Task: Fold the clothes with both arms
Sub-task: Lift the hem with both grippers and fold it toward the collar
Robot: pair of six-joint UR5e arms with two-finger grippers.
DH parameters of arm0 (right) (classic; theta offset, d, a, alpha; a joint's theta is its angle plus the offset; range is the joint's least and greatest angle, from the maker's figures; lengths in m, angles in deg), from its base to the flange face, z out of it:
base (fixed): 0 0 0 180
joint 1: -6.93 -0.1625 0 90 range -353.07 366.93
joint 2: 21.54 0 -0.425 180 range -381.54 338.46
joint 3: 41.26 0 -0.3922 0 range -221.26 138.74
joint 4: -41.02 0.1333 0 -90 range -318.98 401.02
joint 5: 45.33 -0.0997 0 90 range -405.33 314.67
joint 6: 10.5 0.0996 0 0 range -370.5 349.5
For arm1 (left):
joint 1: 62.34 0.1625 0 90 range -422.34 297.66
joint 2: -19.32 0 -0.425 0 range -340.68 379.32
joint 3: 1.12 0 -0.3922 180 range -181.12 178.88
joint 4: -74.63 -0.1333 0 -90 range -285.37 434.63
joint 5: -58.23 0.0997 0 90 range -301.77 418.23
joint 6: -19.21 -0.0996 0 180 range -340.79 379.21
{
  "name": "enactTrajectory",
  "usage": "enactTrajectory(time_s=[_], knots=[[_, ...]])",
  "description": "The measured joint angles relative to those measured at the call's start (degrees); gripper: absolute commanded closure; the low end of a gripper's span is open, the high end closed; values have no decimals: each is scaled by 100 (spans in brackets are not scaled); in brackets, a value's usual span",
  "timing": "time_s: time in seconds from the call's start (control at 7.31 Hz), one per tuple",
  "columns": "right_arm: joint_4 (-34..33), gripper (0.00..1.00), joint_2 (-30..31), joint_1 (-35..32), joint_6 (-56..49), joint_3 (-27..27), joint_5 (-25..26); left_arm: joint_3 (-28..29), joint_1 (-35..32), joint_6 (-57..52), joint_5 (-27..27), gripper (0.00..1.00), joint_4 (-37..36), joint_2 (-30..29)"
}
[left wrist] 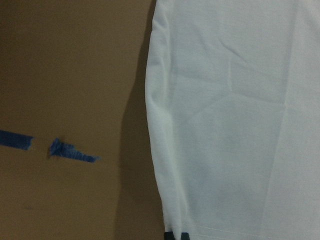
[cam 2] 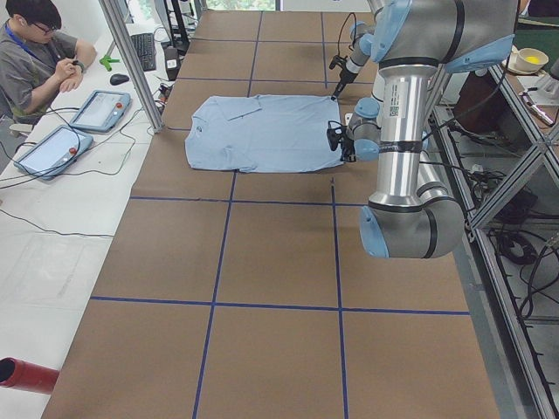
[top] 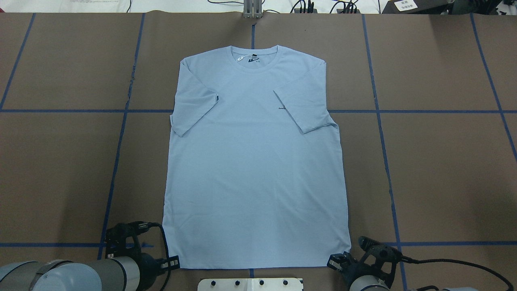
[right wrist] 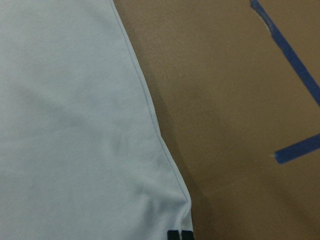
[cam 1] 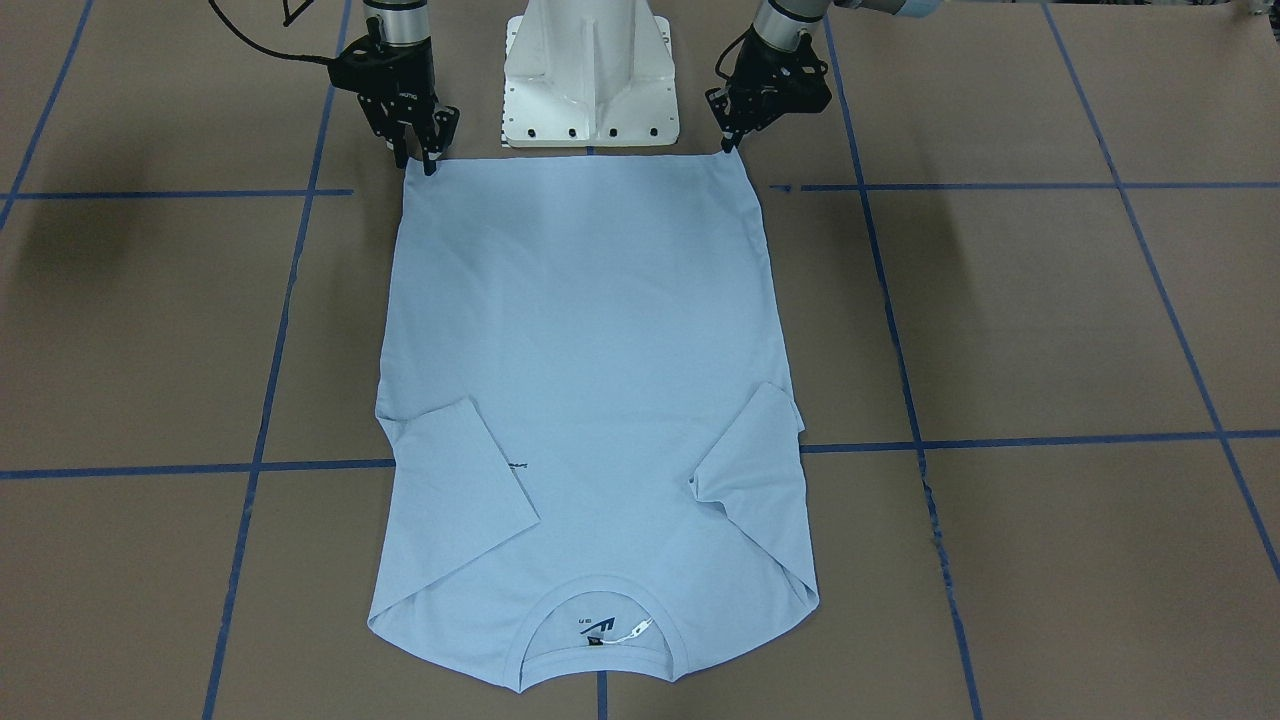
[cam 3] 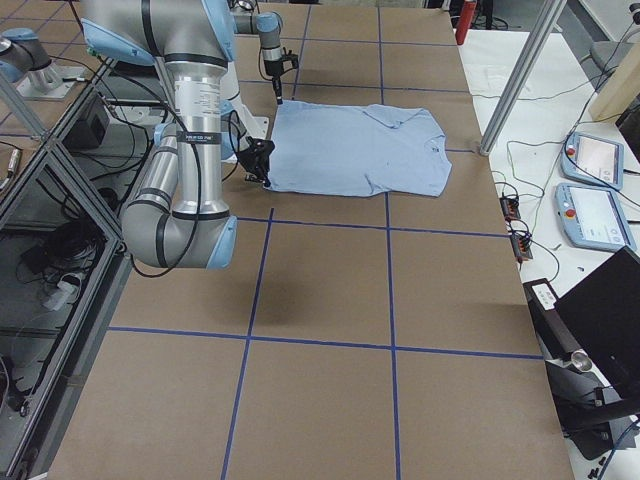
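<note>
The light blue T-shirt [top: 254, 161] lies flat, front up, at the middle of the table [top: 444, 161]. Both sleeves are turned in over the chest. Its long axis runs straight from the robot-side edge to the far edge. The collar [top: 254, 60] is at the far end and the hem [top: 254, 267] is just short of the white pedestal base [top: 250, 284]. The left gripper [top: 171, 262] sits on the hem's left corner and the right gripper [top: 337, 262] on its right corner. Each arm is about equally near its own corner. In the wrist views the dark fingertips [right wrist: 172, 235] show close together with the cloth edge running into them. The left gripper's tips [left wrist: 172, 235] look the same. The left pair is closed narrow on its hem corner and the right pair is still closing on its own, though the pinch itself is at the frame edge and only partly seen. The whole garment lies forward of the fingers, away from the robot. In judgement, the coming move is a lift of the hem carried along that axis toward the collar. It depends on both grippers travelling level and in step, or the fold line will skew.
</note>
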Motion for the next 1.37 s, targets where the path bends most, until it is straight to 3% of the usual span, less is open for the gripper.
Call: enactTrajectory(time_s=[0.41, 0.68, 0.96, 1.09, 1.37], knots=[[-178, 100, 38, -141, -37, 232, -30, -154, -19, -34, -17, 100, -15, 22], [-1141, 100, 27, -157, -52, 1429, -357, -1128, -64, -95, -215, 100, -729, 64], [-1912, 100, -40, -76, -69, 2529, -638, -2531, -171, -142, -765, 100, -2107, -3], [-2162, 100, -149, -154, -198, 2757, -721, -2921, -311, -286, -990, 100, -2466, -55], [-2393, 100, -665, -806, -1247, 2753, -1055, -3008, -965, -1172, -1224, 100, -2742, -346]])
